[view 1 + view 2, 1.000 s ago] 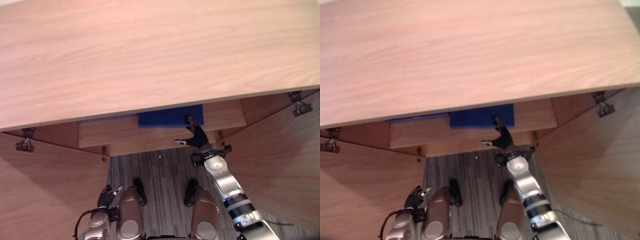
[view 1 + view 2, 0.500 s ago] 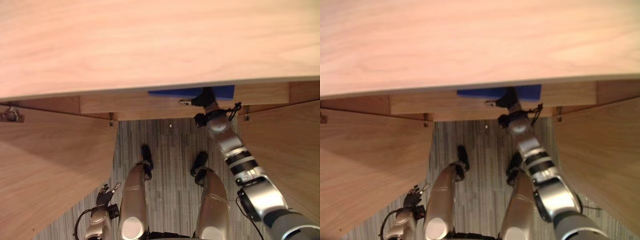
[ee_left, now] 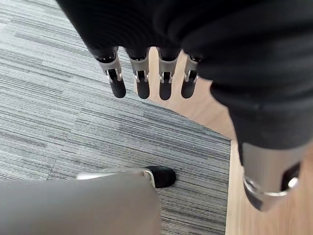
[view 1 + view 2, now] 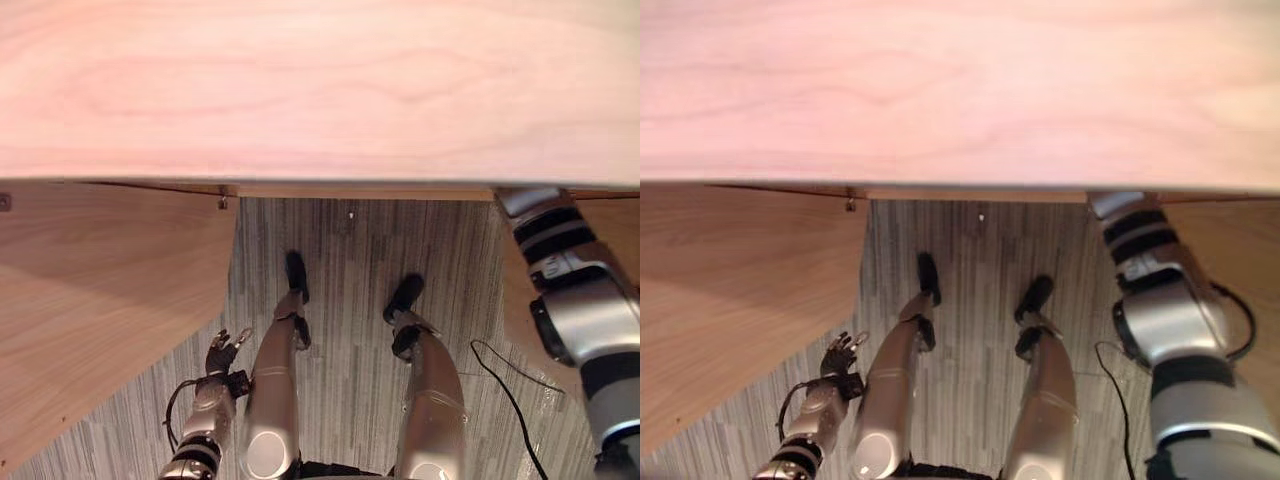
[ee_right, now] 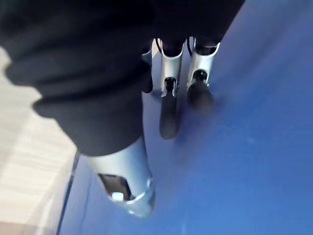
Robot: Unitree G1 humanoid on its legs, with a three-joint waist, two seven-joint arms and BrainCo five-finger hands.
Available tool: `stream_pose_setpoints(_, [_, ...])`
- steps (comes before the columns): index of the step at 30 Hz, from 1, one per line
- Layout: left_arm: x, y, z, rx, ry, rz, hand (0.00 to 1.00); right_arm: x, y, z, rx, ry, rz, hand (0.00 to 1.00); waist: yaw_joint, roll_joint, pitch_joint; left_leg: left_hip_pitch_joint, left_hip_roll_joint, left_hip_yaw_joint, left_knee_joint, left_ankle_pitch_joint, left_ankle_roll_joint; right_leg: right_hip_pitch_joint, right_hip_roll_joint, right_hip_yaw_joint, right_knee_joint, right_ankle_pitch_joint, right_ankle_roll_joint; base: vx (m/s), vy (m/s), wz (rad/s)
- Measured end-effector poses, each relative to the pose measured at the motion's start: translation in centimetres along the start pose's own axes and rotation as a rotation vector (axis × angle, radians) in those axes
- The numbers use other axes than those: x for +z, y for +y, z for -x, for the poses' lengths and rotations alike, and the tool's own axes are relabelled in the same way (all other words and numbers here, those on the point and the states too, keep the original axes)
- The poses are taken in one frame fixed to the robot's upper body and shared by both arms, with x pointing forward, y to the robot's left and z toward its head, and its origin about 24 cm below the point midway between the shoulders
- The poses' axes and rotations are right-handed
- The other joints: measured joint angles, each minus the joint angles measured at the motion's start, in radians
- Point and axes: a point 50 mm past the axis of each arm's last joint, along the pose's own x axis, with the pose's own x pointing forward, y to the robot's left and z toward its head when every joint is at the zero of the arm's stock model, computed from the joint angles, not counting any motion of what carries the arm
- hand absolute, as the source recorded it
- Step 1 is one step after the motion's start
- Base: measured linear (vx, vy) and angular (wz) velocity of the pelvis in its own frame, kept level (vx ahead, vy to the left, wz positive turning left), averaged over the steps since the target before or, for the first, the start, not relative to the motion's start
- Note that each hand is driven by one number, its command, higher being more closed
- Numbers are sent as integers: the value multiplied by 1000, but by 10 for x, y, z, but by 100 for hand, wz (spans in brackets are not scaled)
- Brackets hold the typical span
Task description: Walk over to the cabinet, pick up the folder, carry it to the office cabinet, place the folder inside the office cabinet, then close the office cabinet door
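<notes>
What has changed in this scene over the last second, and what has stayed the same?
The camera has moved in over the cabinet top. The right arm has pushed further in beneath it, and the right hand now rests with straight fingers on the blue folder, not gripping it. The left hand stays low beside the leg, open and idle, and the cabinet doors stay open.

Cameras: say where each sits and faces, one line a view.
Eye views: on the head, looking down over the cabinet top at the floor; left hand hangs lower left.
Left wrist view: along its straight fingers, toward the floor.
Right wrist view: along the right hand, fingers on the blue folder.
Shared: the floor, in eye and left wrist views.
</notes>
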Motion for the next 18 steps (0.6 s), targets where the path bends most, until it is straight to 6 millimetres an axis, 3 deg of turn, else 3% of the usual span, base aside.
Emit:
stream_pose_setpoints(2, [3, -5, 0, -16, -14, 14, 0, 3, -8, -3, 12, -4, 68, 0, 1, 8, -3, -28, 1, -17, 26, -6, 0, -11, 0, -2, 8, -1, 0, 46, 59, 9])
stream_pose_setpoints(7, [28, -22, -3, -65, -105, 91, 0, 22, -44, -10, -57, -49, 178, 0, 4, 22, 1, -201, 10, -53, 258, -100, 17, -135, -42, 13, 168, -52, 0, -21, 96, 8])
stream_pose_setpoints(11, [40, -29, -3, -81, -146, 145, 0, 40, -67, -13, -129, -91, 249, 0, 5, 23, 1, -283, 10, -57, 311, -112, 32, -219, -65, 29, 225, -71, 7, -85, 81, 4])
stream_pose_setpoints(15, [39, -28, -3, -76, -145, 156, 0, 42, -66, -12, -185, -93, 214, 0, 6, 22, 1, -283, 11, -56, 308, -105, 35, -223, -67, 29, 230, -70, 7, -58, 49, 1])
stream_pose_setpoints(18, [40, -26, -3, -65, -150, 176, 0, 44, -55, -5, -234, -123, 158, 0, 0, 21, 1, -293, 14, -55, 344, -110, 34, -235, -70, 39, 256, -71, 4, -11, 35, -4])
